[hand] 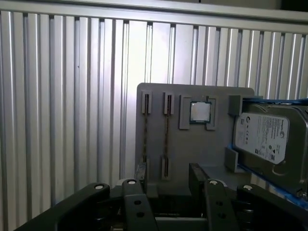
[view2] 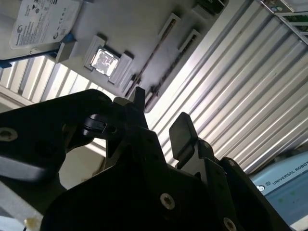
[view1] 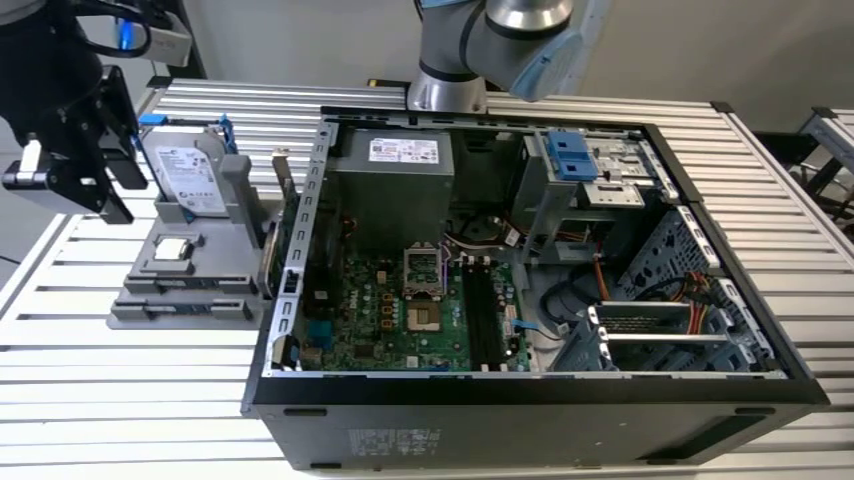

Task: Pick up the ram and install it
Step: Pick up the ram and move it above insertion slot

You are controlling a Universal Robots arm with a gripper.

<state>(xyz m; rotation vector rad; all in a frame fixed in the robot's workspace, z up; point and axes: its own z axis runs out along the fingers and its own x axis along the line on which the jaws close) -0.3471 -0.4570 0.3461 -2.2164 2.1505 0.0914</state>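
Two ram sticks stand on edge in slots of a grey holder [hand: 192, 144]. In the first wrist view one ram stick [hand: 166, 137] lies just ahead of the gap between my fingers, and the other ram stick [hand: 146, 134] runs beside it. The second wrist view shows them as thin dark strips [view2: 149, 60]. My gripper [hand: 167, 174] is open, with nothing between its black fingers [view2: 180, 130], and hovers above the holder's end. In the exterior view the gripper [view1: 118, 185] hangs above the table at that view's left, beside the holder [view1: 187, 275].
The holder also carries a silver hard drive [hand: 267, 142] with blue handles and a small square processor chip [hand: 199, 112]. An open computer case [view1: 534, 390] sits to the exterior view's right, with long black memory slots [view1: 487, 310] on its green motherboard. The table is ribbed metal [hand: 57, 96].
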